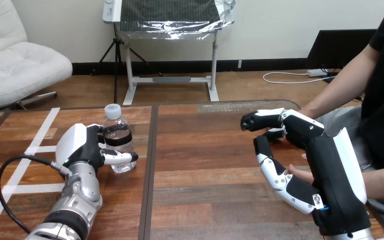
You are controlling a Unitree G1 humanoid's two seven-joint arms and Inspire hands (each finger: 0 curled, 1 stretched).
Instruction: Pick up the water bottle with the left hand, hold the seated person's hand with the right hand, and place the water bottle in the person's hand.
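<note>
Head view. The left hand [82, 147] is curled round the bottle [116, 131], which stands upright on the table [205, 175] near the view's left. The right hand [330, 170] hovers open in front of the person's hands [299, 173] at the view's right; it does not clasp them. The lift appears due: hold the bottle firmly, raise it straight, then carry it level across towards the person.

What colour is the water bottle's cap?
White cap on the water bottle; best seen in the head view.
</note>
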